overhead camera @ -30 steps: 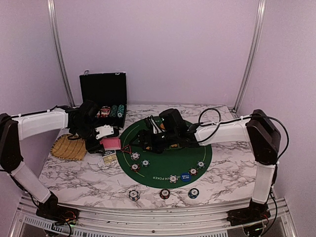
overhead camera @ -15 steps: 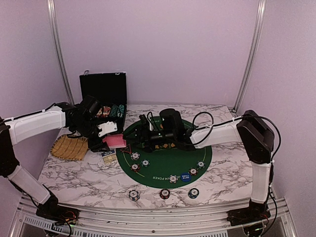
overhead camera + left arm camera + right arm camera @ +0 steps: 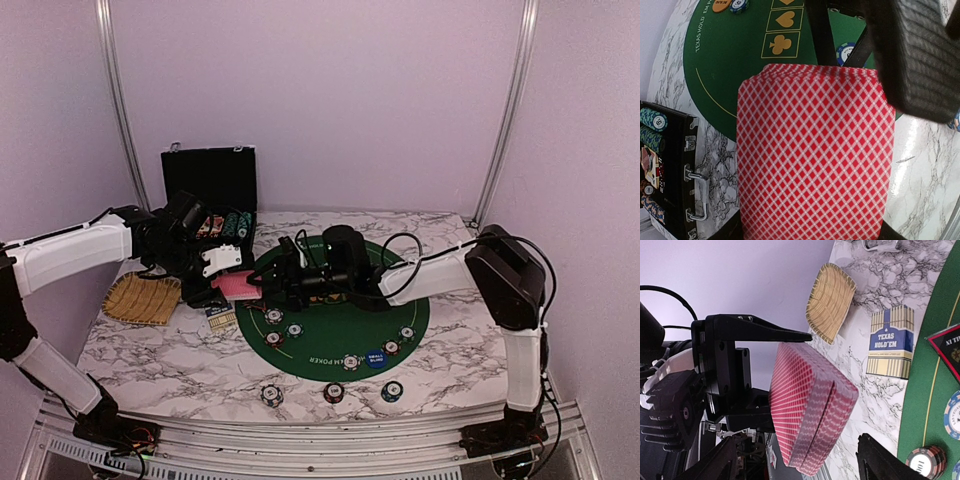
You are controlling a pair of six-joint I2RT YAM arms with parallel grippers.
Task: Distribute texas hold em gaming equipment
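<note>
several small round striped poker chips (image 3: 351, 362) are lying on the round green felt mat (image 3: 330, 335), lower centre; the left gripper (image 3: 222, 283) is clamping the red-backed card deck (image 3: 812, 150) centre-left, the right gripper (image 3: 270, 288) is gaping wide beside it; cards are awaiting dealing.

The card deck (image 3: 235, 287) fills the gap between the left claw (image 3: 225, 284) and the right claw (image 3: 268, 287). The case (image 3: 210, 190) blocks behind, and the card box (image 3: 222, 316) and straw tray (image 3: 140, 297) lie beneath. The green mat lies to the right.

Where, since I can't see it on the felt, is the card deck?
Top view, left side: card deck held aloft in the left gripper, beside the green mat.
</note>
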